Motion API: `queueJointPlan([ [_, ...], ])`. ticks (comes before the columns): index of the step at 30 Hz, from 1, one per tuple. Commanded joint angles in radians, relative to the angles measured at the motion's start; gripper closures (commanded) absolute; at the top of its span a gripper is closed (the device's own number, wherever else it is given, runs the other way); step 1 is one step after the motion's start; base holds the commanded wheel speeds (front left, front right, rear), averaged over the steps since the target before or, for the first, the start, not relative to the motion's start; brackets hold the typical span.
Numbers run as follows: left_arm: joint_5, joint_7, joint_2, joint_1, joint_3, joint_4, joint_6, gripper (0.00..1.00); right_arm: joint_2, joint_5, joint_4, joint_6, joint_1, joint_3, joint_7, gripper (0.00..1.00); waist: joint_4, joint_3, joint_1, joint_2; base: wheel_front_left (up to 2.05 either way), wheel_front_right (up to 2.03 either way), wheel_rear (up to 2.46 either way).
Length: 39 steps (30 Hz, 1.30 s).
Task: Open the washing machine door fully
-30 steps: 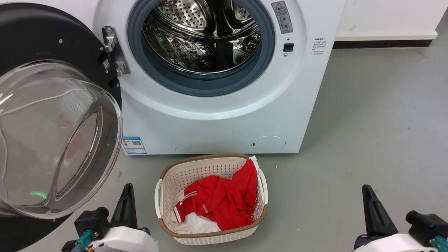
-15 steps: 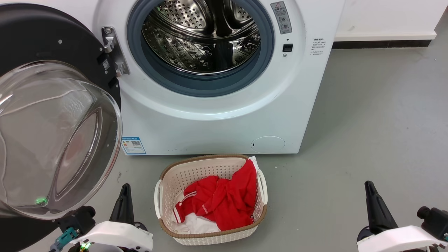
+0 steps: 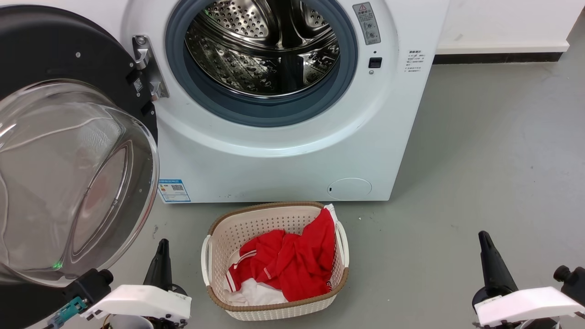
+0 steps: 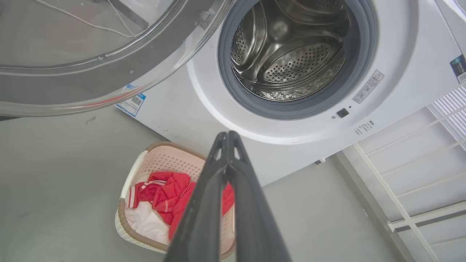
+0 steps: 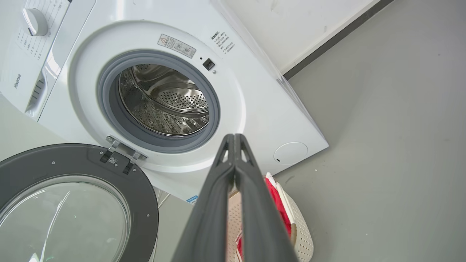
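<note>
The washing machine door (image 3: 68, 55) is a round black ring with a clear domed glass bowl. It stands swung wide open to the left of the white washer (image 3: 283, 160), on its hinge (image 3: 147, 68). The door (image 5: 72, 196) fills the lower left of the right wrist view, and its glass (image 4: 91, 54) crosses the top of the left wrist view. The steel drum (image 3: 263, 45) lies exposed inside a grey rubber ring. My left gripper (image 3: 161, 244) is shut, low on the floor side just below the glass bowl, touching nothing. My right gripper (image 3: 483, 237) is shut at the lower right, holding nothing.
A cream laundry basket (image 3: 215, 242) with red and white clothes (image 3: 288, 260) stands on the grey floor in front of the washer, between my grippers. A small round service flap (image 3: 349, 188) sits low on the washer. A white wall with a dark skirting (image 3: 498, 57) runs behind.
Both grippers have turned nearly in place, and their white wrist housings show more. The door, washer and basket stand where they were.
</note>
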Motion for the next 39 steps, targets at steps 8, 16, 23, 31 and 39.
queueJointPlan([
  [8, -0.123, 0.032, -0.003, -0.038, 0.022, -0.005, -0.021, 1.0, -0.01, 0.131, 0.007, 0.0, -0.043, -0.007, 0.024, 1.0, -0.001, -0.001, 0.0, -0.0001, 0.0, 0.0, 0.0],
  [16, -0.219, 0.057, -0.008, -0.045, 0.037, 0.0, -0.036, 1.0, -0.012, 0.232, 0.02, 0.0, -0.056, -0.012, 0.043, 1.0, -0.002, -0.002, 0.0, -0.0001, 0.0, 0.0, 0.0],
  [23, -0.298, 0.078, -0.012, -0.052, 0.048, 0.004, -0.047, 1.0, -0.012, 0.314, 0.031, 0.0, -0.071, -0.017, 0.06, 1.0, -0.003, -0.002, 0.0, -0.0001, 0.0, 0.0, 0.0],
  [31, -0.381, 0.099, -0.016, -0.056, 0.061, 0.009, -0.06, 1.0, -0.012, 0.4, 0.041, 0.0, -0.082, -0.022, 0.078, 1.0, -0.004, -0.003, 0.0, -0.0001, 0.0, 0.0, 0.0],
  [39, -0.459, 0.12, -0.019, -0.063, 0.072, 0.013, -0.072, 1.0, -0.011, 0.48, 0.053, 0.0, -0.092, -0.028, 0.096, 1.0, -0.005, -0.004, 0.0, -0.0001, 0.0, 0.0, 0.0],
])
